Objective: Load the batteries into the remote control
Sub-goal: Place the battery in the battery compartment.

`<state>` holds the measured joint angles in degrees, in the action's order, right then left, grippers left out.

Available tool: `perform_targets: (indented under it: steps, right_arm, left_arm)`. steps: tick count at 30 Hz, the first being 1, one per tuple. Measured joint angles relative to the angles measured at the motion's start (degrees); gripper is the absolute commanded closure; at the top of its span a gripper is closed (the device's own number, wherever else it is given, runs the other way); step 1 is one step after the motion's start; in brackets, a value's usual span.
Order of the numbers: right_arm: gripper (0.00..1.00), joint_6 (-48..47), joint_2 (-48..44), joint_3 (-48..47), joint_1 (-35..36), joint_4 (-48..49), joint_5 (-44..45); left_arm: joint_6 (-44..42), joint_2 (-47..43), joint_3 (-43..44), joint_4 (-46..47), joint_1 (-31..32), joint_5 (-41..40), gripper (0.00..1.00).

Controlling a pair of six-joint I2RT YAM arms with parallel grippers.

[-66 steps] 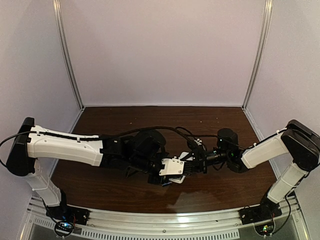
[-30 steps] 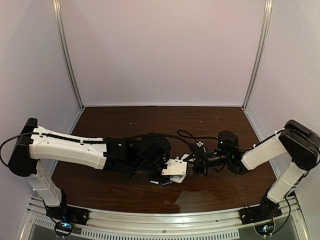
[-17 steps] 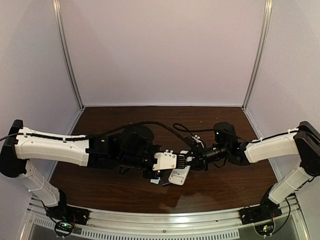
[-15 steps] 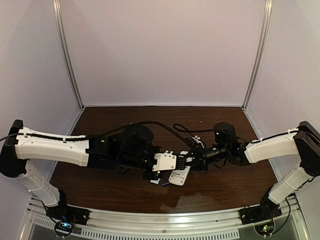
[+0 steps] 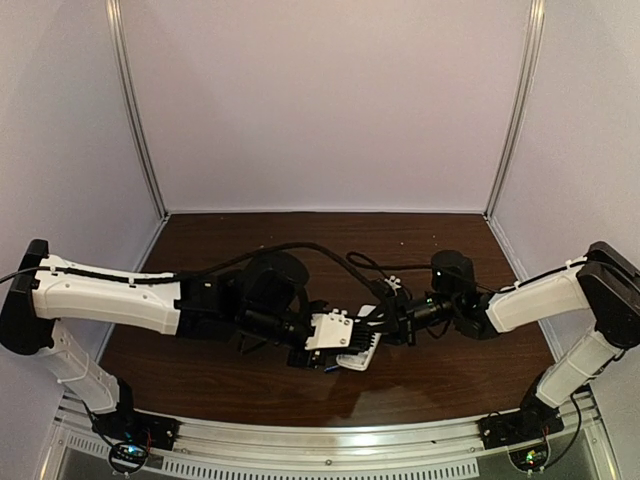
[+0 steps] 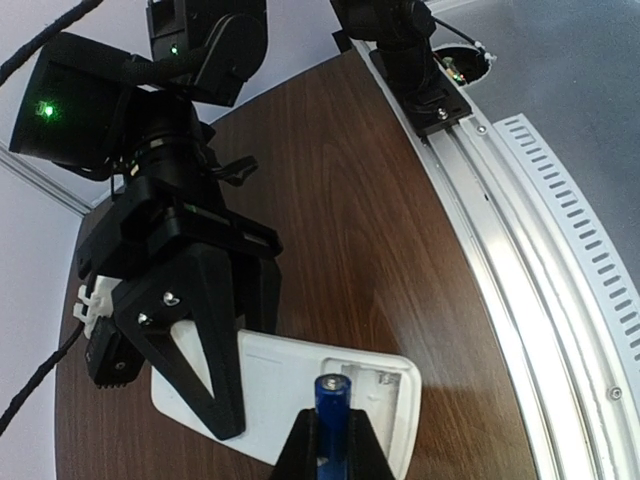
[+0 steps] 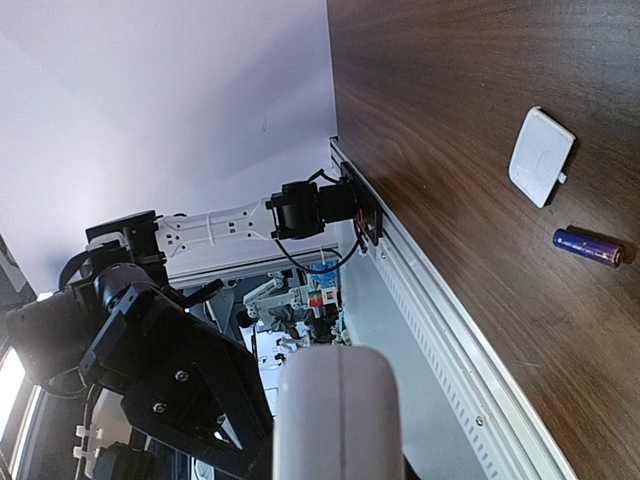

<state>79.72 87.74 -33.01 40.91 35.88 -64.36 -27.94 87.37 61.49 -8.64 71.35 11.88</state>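
Observation:
My right gripper [image 5: 385, 325] is shut on the white remote control [image 5: 360, 352] and holds it low over the table, battery compartment up. In the left wrist view the remote [image 6: 270, 385] shows its open battery compartment [image 6: 392, 385], with the right gripper's black fingers [image 6: 205, 350] clamped on its far end. My left gripper [image 6: 331, 430] is shut on a blue battery [image 6: 331, 395], whose tip points at the compartment. The second blue battery [image 7: 588, 247] lies on the table in the right wrist view. The remote's end [image 7: 338, 410] fills the bottom of that view.
A small white square cover piece [image 7: 541, 155] lies on the dark wood table near the loose battery. The metal rail [image 6: 520, 260] runs along the table's near edge. Purple walls close the back and sides.
My left gripper drew back to the left with the battery, then came in again over the remote's near end. The right gripper has kept its hold on the remote and shifted slightly.

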Motion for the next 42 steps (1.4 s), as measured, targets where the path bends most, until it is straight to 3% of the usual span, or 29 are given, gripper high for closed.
perform_targets:
  steps: [10, 19, 24, 35, 42]
  right_arm:
    - [1.0, 5.4, 2.0, 1.5, 0.3, 7.2, -0.3]
    - [1.0, 6.2, 2.3, 1.9, 0.3, 8.6, 0.1]
    - [1.0, 7.1, 2.8, 2.2, 0.2, 9.4, 0.4]
    - [1.0, 9.3, 3.8, 2.7, 0.4, 12.5, 0.6]
    - [1.0, 9.7, 4.0, 3.0, 0.6, 13.3, 0.3]
  left_arm:
    - [-0.2, 2.3, 0.0, 0.2, 0.0, 0.1, 1.0]
    - [-1.7, 3.1, -0.1, 1.1, 0.1, -1.3, 0.91]
    - [-2.9, 3.2, -0.6, 1.7, 0.5, -3.3, 0.79]
    - [-3.9, 3.4, -0.7, 3.0, 0.6, -7.3, 0.67]
    - [-3.9, 2.6, -1.1, 3.1, 0.6, -6.6, 0.52]
